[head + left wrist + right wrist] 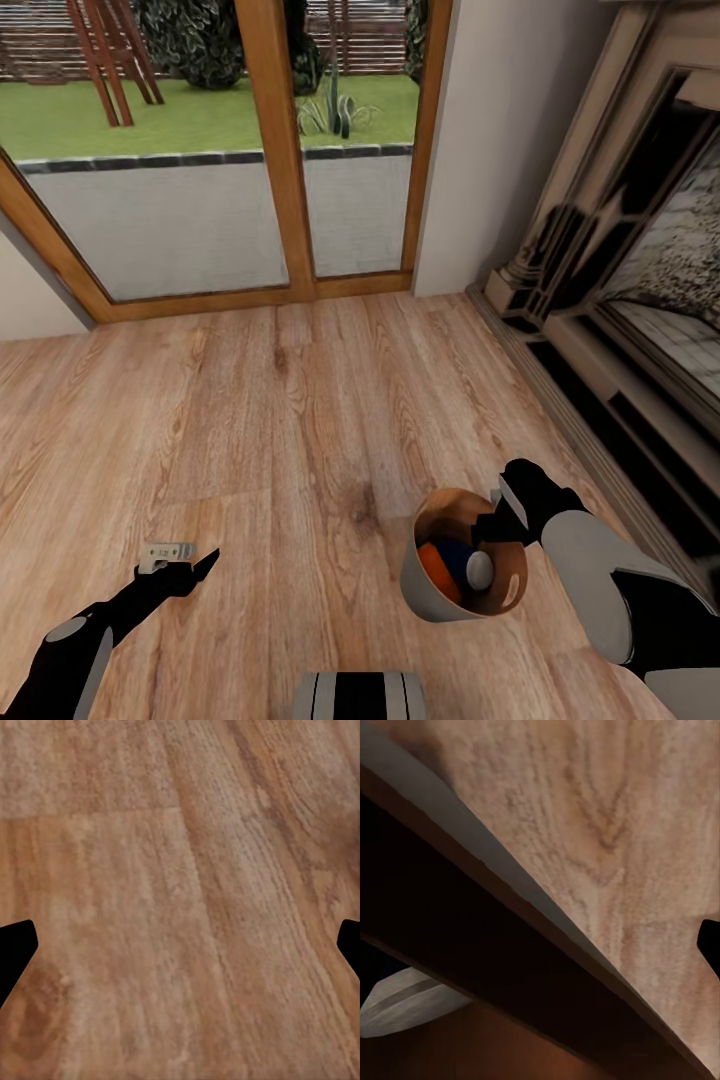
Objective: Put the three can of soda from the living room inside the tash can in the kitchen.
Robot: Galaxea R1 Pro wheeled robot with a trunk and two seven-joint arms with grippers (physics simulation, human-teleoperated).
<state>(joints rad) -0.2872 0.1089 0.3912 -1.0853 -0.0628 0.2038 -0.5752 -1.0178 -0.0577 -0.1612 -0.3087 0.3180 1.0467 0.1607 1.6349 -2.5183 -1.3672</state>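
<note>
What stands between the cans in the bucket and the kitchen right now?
The kitchen isn't in sight. The right gripper is open at the rim of the bucket, cans inside. Ahead, the floor runs to glass doors, with a fireplace on the right.

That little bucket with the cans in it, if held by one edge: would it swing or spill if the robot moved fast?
Probably it would tip somewhat: the right gripper would hold the bucket at its rim only, and it could hang tilted. The cans lie loose inside, so they would likely roll and shift. Its walls look rigid, not floppy.
</note>
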